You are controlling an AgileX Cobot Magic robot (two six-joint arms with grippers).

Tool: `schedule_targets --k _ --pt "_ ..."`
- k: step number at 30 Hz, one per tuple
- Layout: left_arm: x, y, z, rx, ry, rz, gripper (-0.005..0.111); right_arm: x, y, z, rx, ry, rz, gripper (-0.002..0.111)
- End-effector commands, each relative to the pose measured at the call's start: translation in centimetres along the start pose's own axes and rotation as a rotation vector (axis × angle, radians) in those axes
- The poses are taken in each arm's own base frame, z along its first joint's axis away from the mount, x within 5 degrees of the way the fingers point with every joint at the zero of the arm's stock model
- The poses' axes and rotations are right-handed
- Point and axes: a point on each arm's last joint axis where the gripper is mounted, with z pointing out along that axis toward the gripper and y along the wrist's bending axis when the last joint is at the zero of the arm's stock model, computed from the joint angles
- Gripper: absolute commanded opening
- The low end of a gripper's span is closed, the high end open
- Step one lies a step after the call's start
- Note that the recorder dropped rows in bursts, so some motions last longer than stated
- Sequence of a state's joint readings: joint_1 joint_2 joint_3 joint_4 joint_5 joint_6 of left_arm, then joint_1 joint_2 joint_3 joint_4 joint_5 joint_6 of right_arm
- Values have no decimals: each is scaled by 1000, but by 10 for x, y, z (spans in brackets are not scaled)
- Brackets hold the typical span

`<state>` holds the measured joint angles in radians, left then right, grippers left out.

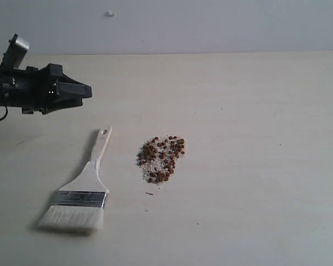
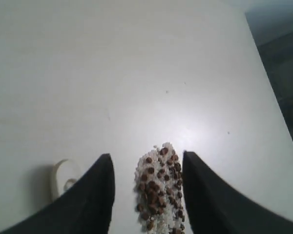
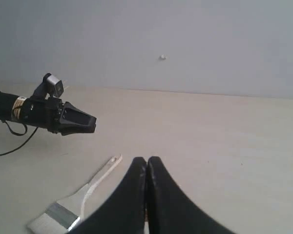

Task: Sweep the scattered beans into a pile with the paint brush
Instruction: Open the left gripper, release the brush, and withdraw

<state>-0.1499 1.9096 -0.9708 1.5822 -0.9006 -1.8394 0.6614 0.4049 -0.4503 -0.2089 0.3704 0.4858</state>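
The beans (image 1: 162,159) lie bunched in one compact pile with whitish crumbs near the table's middle. The paint brush (image 1: 83,188) lies flat to their left, white bristles toward the front, handle end with its hole pointing back. My left gripper (image 1: 87,91) hovers open and empty above the table, back and left of the handle end. In the left wrist view the pile (image 2: 161,192) shows between the spread fingers of the left gripper (image 2: 146,161), and the handle end (image 2: 63,178) is beside one finger. My right gripper (image 3: 147,160) is shut with nothing in it, and the brush (image 3: 75,207) lies beyond it.
A pale wooden table (image 1: 255,138) runs back to a grey wall (image 1: 211,22) with a small white mark (image 1: 110,13). The table's far edge (image 2: 273,97) shows in the left wrist view, with dark floor past it.
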Motion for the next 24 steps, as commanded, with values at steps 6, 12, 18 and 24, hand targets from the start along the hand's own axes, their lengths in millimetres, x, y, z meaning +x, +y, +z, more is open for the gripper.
schedule_targets --k 6,12,18,24 --pt "-48 -101 -109 85 -169 286 0 -1 1 -1 -12 -20 -2 0" --pt "28 -188 -196 -158 -554 539 0 -1 1 -1 -12 -20 -2 0" --pt "137 -214 -236 -224 -914 577 0 -1 1 -1 -12 -20 -2 0" --pt "190 -212 -240 -199 -1054 648 0 -1 1 -1 -12 -20 -2 0"
